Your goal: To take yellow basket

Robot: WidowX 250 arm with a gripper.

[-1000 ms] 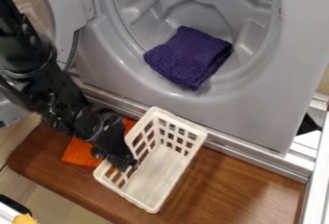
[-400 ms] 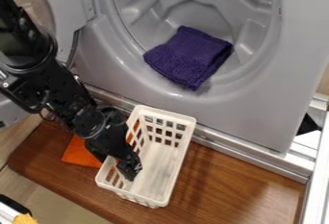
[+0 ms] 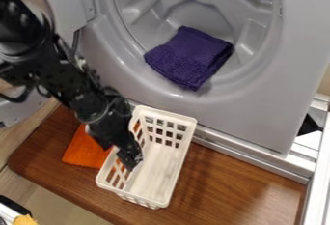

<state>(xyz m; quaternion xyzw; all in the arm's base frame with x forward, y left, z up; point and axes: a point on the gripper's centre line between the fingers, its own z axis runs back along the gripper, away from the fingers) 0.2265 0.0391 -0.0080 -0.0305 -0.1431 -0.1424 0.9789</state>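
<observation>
Cloth (image 3: 84, 151): orange, lay on the wooden board (image 3: 222, 188), partly visible through the slots of the basket (image 3: 147, 203).
Gripper (image 3: 132, 163): hung at the basket's left side; whether it was open, closed or gripping the wall could not be determined.
Basket: off-white, slotted, stood upright on the board below the washer (image 3: 248, 115); its pale floor showed to the right of the gripper.
Drum (image 3: 199, 9): grey, held one folded purple towel (image 3: 189, 57) near its lower rim.

Purple cloth (image 3: 189, 57) inside grey drum (image 3: 193, 14); orange cloth (image 3: 82, 151) on wooden board (image 3: 226, 185)
</observation>
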